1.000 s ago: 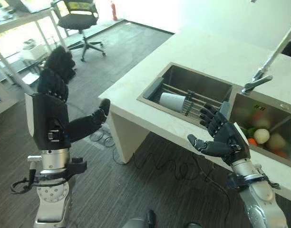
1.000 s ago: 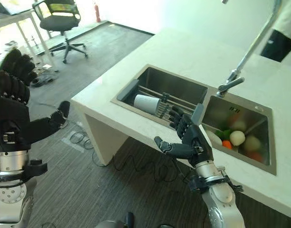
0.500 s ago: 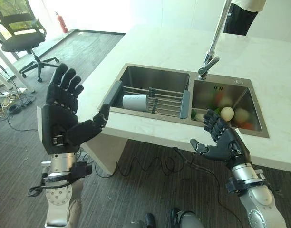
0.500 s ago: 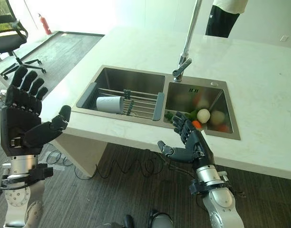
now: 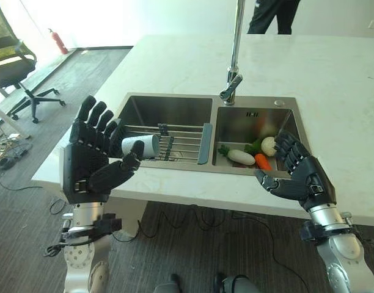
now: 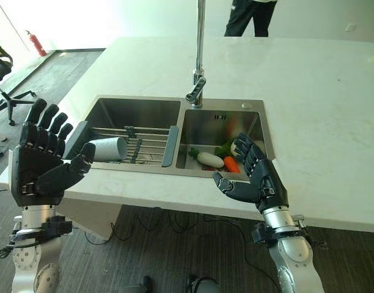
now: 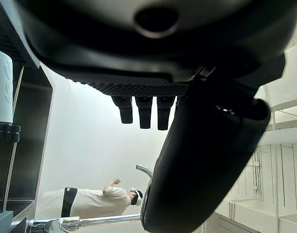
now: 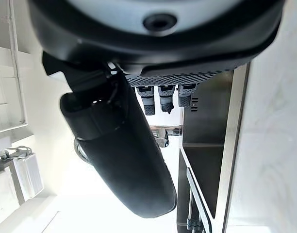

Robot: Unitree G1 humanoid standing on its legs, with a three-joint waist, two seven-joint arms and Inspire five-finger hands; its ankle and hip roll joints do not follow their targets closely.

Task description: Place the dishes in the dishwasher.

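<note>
Dark left robot hand (image 5: 89,168), right robot hand (image 5: 300,177), spread, empty

Your countertop (image 5: 333,79) reads as pale, smooth stone with faint veining, softly glossy. Sink (image 5: 175,110) at centre frame: brushed stainless steel, dull sheen. Faucet (image 5: 234,55): polished metal. Rack (image 5: 175,137) in the left basin: thin metal rods, grey plastic ends. Cup (image 5: 140,146): white, smooth. Floor (image 5: 28,201) at left: dark, matt, ribbed carpet.
</note>
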